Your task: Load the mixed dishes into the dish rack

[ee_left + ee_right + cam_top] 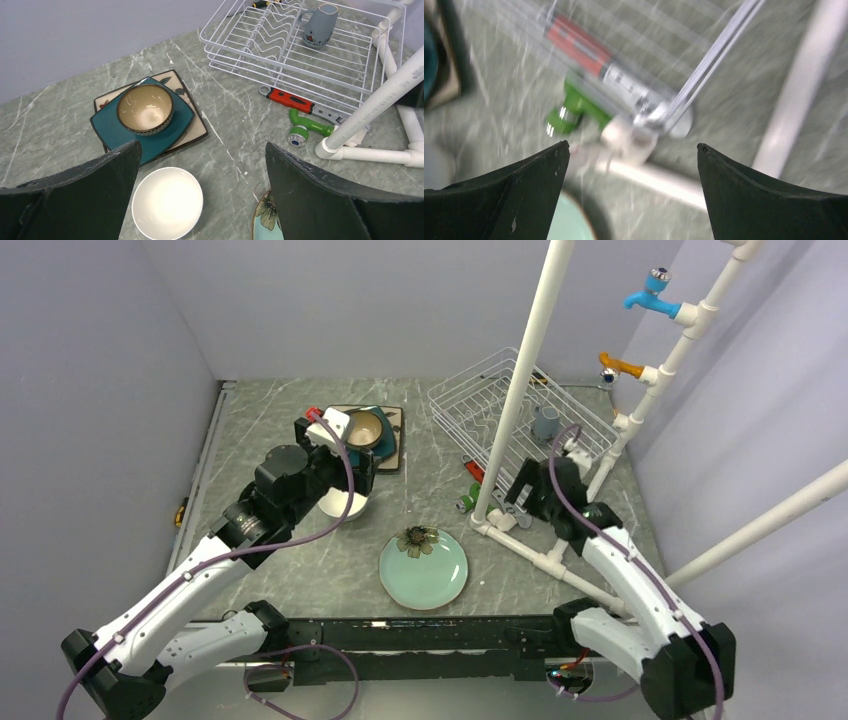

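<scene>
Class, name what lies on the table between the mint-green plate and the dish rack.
A red-handled wrench and a green fitting lie there, near the white pipe's foot; clearest in the left wrist view.

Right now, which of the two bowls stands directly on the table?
The white bowl; the brown glazed bowl rests on the teal square plate instead.

Lab mock-up of a kitchen: bare grey walls [380, 300], marble-look tabletop [420, 470], dish rack [480, 390] far right, white pipe frame [525, 380] carrying plastic taps [648, 295].
</scene>
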